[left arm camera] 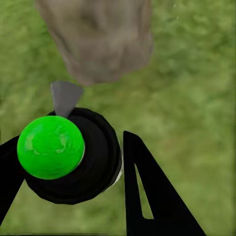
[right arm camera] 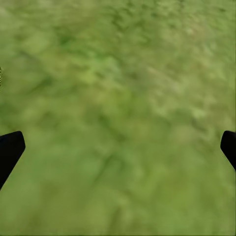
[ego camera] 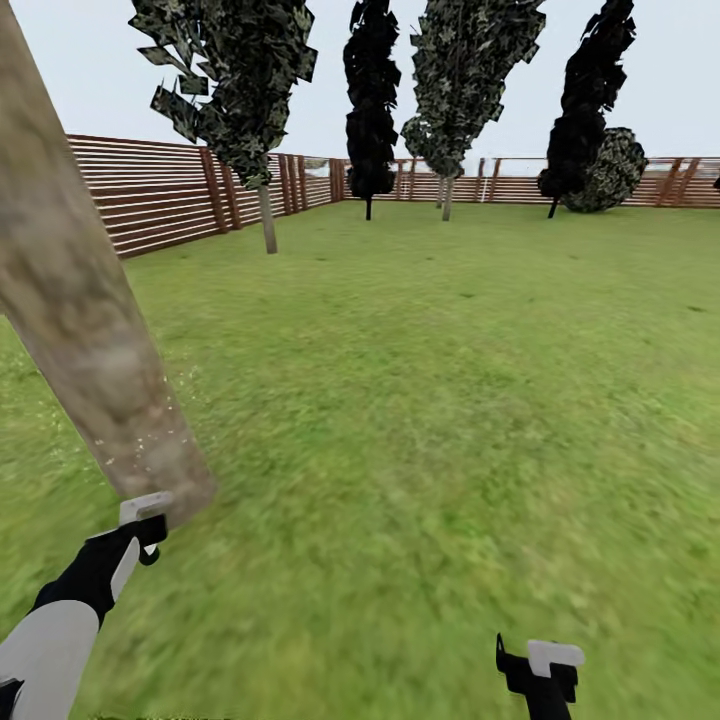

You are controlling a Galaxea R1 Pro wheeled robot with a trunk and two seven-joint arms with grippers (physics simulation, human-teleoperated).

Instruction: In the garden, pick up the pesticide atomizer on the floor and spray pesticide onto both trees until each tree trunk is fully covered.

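Observation:
A thick pale grey-brown tree trunk (ego camera: 75,300) rises close at the left, with tiny pale pesticide specks (ego camera: 152,440) on its lower part. My left gripper (ego camera: 145,518) is at the trunk's base, shut on the pesticide atomizer (left arm camera: 73,157), which has a black body and a bright green ball top. Its grey nozzle (left arm camera: 64,96) points at the trunk (left arm camera: 98,39). Another tree (ego camera: 266,215) with a pale trunk stands farther off by the fence. My right gripper (ego camera: 540,665) hangs low at the right, open over grass (right arm camera: 118,142).
The green lawn (ego camera: 450,380) stretches ahead to a brown slatted fence (ego camera: 150,195). A third pale-trunked tree (ego camera: 447,195), two black-foliaged trees (ego camera: 370,120) and a round bush (ego camera: 615,170) stand along the far side.

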